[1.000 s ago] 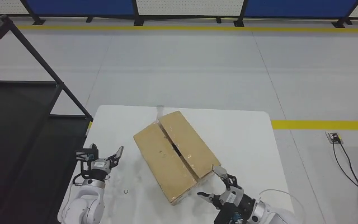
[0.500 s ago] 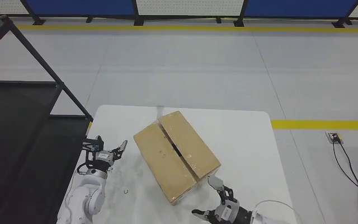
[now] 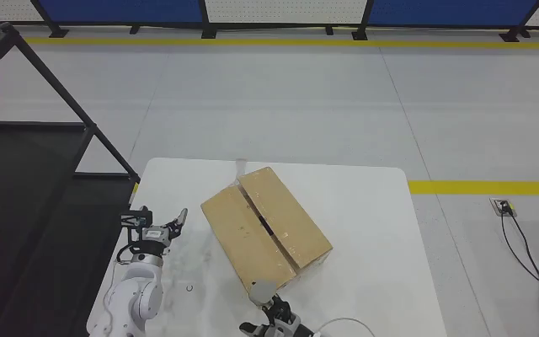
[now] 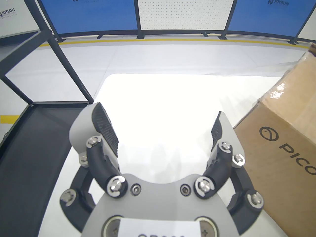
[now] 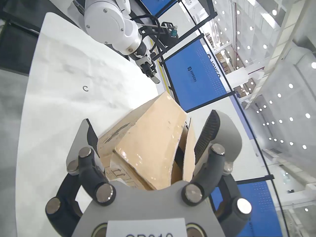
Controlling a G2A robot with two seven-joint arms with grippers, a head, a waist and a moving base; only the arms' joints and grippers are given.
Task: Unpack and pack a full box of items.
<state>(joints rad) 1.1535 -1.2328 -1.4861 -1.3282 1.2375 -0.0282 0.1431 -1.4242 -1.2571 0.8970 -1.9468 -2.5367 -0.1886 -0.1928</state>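
Note:
A brown cardboard box [image 3: 265, 227] lies slantwise in the middle of the white table [image 3: 370, 244], its two top flaps meeting along a middle seam. My left gripper [image 3: 160, 227] stands open just above the table to the box's left, with nothing between its fingers [image 4: 106, 127]; the box's side [image 4: 284, 134] is close beside it. My right gripper [image 3: 263, 308] is open at the table's front edge, right at the box's near corner. From that wrist the box's near end [image 5: 150, 134] sits between the spread fingers [image 5: 209, 129], and touching cannot be told.
A black metal rack [image 3: 50, 211] stands against the table's left side. A small dark ring [image 3: 190, 288] lies on the table near the front left. Bare tabletop stretches right of the box. Blue panels [image 3: 118, 10] line the far floor.
My right gripper has slid left along the front edge, from the box's right near side to its near corner. The left gripper has shifted slightly toward the back.

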